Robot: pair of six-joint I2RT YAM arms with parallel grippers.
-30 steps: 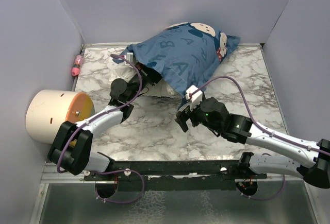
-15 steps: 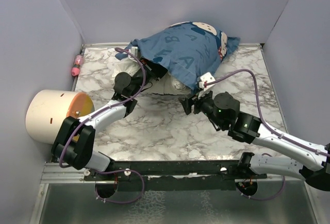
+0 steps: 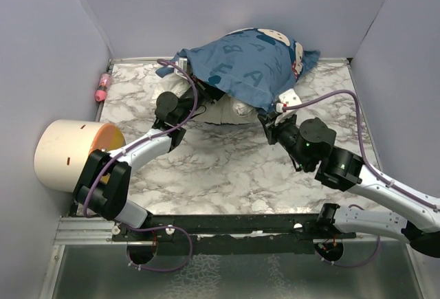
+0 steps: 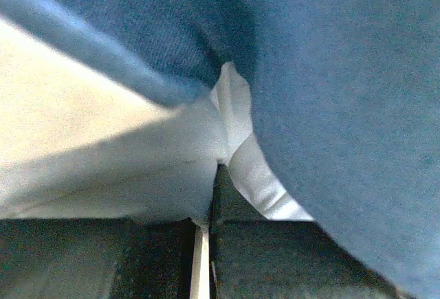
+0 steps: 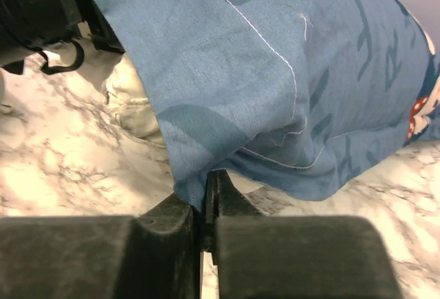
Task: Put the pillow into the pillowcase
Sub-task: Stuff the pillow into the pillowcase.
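Pillowcase [image 3: 251, 65] lay draped over the pillow [image 3: 227, 113] at the back of the marble table [image 3: 206, 168]. The white pillow end stuck out from under the blue hem on the near-left side. My read: mostly covered, not fully in.

Left tool [image 4: 208, 237]: jaws together, pinching a fold of white pillow fabric, tucked in under the blue cloth. Right tool [image 5: 205, 206]: jaws together on the pillowcase's near hem edge, toward its right side.

Handling call:
- Both items were soft and light, with no stiffness.
- The pillow was plump and would squash and spring back. A pinch takes only the cover cloth, so the fill would likely lag and bunch.
- The pillowcase was thin and floppy. It would probably drag a bit over the pillow and fold on itself.
- Best hold was the stitched hem at the mouth, near the corners, where the cloth is doubled.
- The right tool's bite looked shallow, right at the edge, and could slip under pull.
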